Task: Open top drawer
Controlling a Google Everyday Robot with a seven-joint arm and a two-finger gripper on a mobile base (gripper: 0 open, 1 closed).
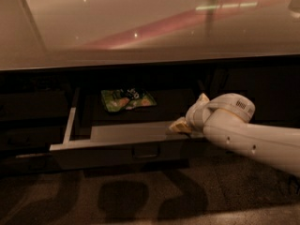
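The top drawer [117, 156] stands pulled out from under the counter, its dark grey front facing me with a small rectangular pull handle [145, 151] at the centre. Its deep box interior holds a green snack bag [126, 100] near the back. My gripper [179, 125] is at the right end of the drawer's top front edge, at the tip of the white arm [243, 135] that reaches in from the right. It sits right at the edge of the drawer front.
A glossy beige countertop [140, 27] overhangs the drawers. Darker cabinet fronts [33, 111] lie left of the open drawer and to its right [262, 88]. The speckled floor [140, 200] is in front.
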